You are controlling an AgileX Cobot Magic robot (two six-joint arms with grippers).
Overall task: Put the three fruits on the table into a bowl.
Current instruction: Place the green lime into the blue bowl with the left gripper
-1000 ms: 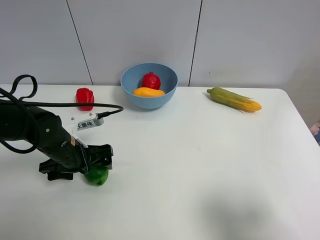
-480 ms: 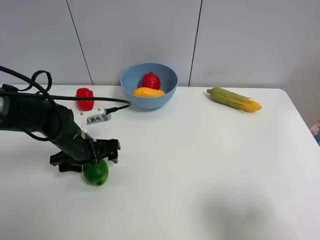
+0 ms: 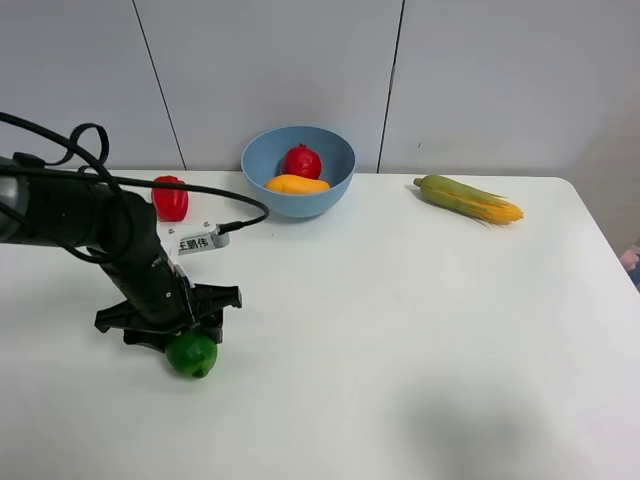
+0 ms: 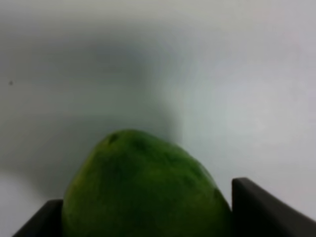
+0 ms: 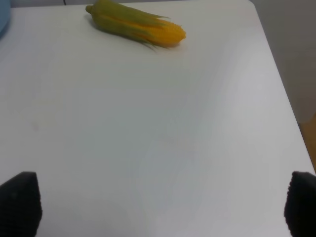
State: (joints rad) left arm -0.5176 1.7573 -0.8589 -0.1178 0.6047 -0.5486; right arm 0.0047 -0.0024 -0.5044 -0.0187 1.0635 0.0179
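Looking down from the high camera, the white counter (image 3: pixel 400 330) runs back to a pale grey panelled wall with dark vertical seams. The left gripper (image 3: pixel 190 335) is low over the counter's near left part, closed around the green lime (image 3: pixel 192 354), which sits at its tip. A black cable loops from the arm past a small white label fixed to the wrist. Against the wall stands the light-blue bowl (image 3: pixel 335 160), holding the red pomegranate (image 3: pixel 302 161) and the orange-yellow mango (image 3: pixel 296 185). A small red bell pepper (image 3: pixel 170 198) rests left of the bowl, and a green-husked corn cob (image 3: pixel 468 198) lies well to its right.

In the left wrist view the lime (image 4: pixel 143 190) fills the lower frame, pressed between two dark fingers (image 4: pixel 256 210), above blurred white counter.

The right wrist view shows bare white counter (image 5: pixel 148 138), the corn cob (image 5: pixel 136 23) near its far edge, and two dark fingertips (image 5: pixel 19 202) spread wide apart, holding nothing.
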